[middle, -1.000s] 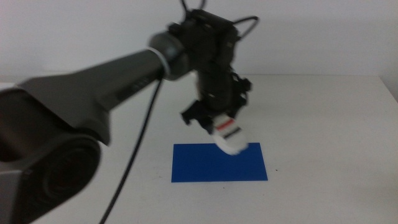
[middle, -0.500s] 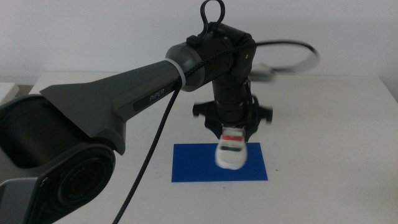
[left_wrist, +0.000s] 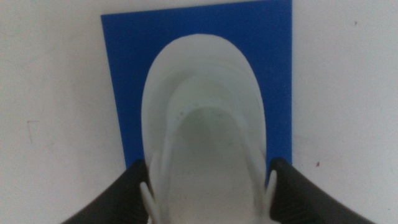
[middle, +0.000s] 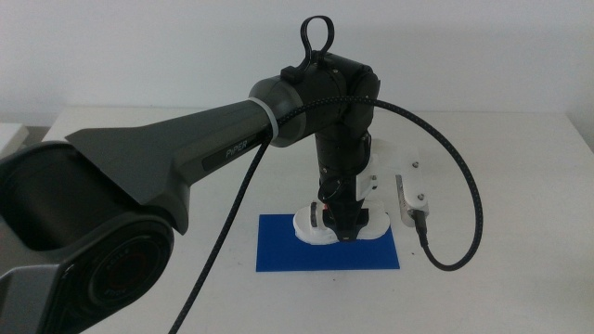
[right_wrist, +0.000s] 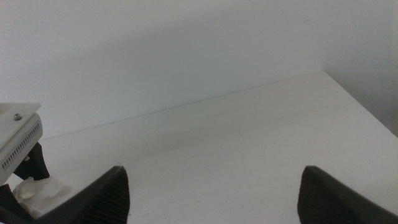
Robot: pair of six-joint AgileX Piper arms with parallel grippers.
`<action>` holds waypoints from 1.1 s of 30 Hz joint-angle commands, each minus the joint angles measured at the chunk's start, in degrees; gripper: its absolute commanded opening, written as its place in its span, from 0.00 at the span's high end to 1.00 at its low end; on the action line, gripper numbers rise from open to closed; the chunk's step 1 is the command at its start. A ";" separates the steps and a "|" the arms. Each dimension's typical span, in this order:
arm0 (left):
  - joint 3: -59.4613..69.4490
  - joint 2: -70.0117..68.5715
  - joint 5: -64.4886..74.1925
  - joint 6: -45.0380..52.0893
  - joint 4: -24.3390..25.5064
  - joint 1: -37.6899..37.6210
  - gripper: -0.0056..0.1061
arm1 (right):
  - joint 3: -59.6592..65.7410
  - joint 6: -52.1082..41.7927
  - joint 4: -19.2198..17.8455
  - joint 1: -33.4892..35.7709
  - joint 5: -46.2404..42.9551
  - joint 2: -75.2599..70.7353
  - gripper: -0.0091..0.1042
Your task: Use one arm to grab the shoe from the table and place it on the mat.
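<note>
Just above the blue mat hangs the white sneaker, its sole over the mat's far half, toward the right end. From the picture's left the glossy black left arm reaches over the white table and stands nearly upright above the shoe. Its left pincer straddles the sneaker, and in the left wrist view the two dark jaws press against both flanks of the shoe, gripping it, with the mat showing beyond the toe. Meanwhile the right pincer waits apart over bare table, jaws spread wide with nothing between them.
</note>
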 commanded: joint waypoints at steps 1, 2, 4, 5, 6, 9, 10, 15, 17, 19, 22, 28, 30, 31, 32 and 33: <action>0.02 -0.14 0.08 0.78 -0.13 -0.05 0.97 | 0.14 -0.20 -0.19 0.00 -0.56 -0.27 0.22; 0.02 -0.14 0.08 0.78 -0.13 -0.05 0.97 | 0.14 -0.20 -0.19 0.00 -0.56 -0.27 0.22; 0.02 -0.14 0.08 0.92 0.29 0.07 0.97 | 0.14 -0.20 -0.19 0.00 -0.56 -0.27 0.22; 0.02 -0.14 0.08 0.92 0.43 0.19 0.97 | 0.14 -0.20 -0.19 0.00 -0.56 -0.27 0.22; 0.02 0.14 0.08 0.92 0.41 0.43 0.96 | 0.14 -0.20 -0.19 0.00 -0.56 -0.27 0.22; 0.02 1.10 0.08 0.60 -0.08 1.09 0.96 | 0.14 -0.20 -0.19 0.00 -0.56 -0.27 0.22; 0.02 1.80 0.08 0.60 -0.19 1.30 0.96 | 0.14 -0.20 -0.19 0.00 -0.56 -0.27 0.22; 0.02 3.11 0.08 0.60 -0.08 1.75 0.94 | 0.14 -0.20 -0.19 0.00 -0.56 -0.27 0.22; 0.02 3.22 0.08 0.60 -0.08 1.90 0.90 | 0.14 -0.20 -0.19 0.00 -0.56 -0.27 0.22; 0.02 3.34 0.08 0.61 -0.18 2.04 0.78 | 0.14 -0.20 -0.19 0.00 -0.56 -0.27 0.22; 0.02 3.34 0.08 1.57 -0.05 2.27 0.47 | 0.14 -0.20 -0.19 0.00 -0.56 -0.27 0.22; 0.02 3.23 0.08 3.38 0.41 2.27 0.11 | 0.14 -0.20 -0.19 0.00 -0.56 -0.27 0.22; -0.09 2.42 0.08 2.72 0.67 2.27 0.11 | 0.14 -0.20 -0.19 0.00 -0.56 -0.27 0.22; -0.09 1.54 0.08 0.79 1.57 2.27 0.11 | 0.14 -0.20 -0.19 0.00 -0.56 -0.27 0.22; -0.09 0.44 0.08 -0.68 2.87 2.37 0.11 | 0.14 -0.20 -0.19 0.00 -0.56 -0.27 0.22; -0.09 -1.29 0.08 -1.84 3.78 2.37 0.11 | 0.14 -0.20 -0.19 0.00 -0.56 -0.27 0.22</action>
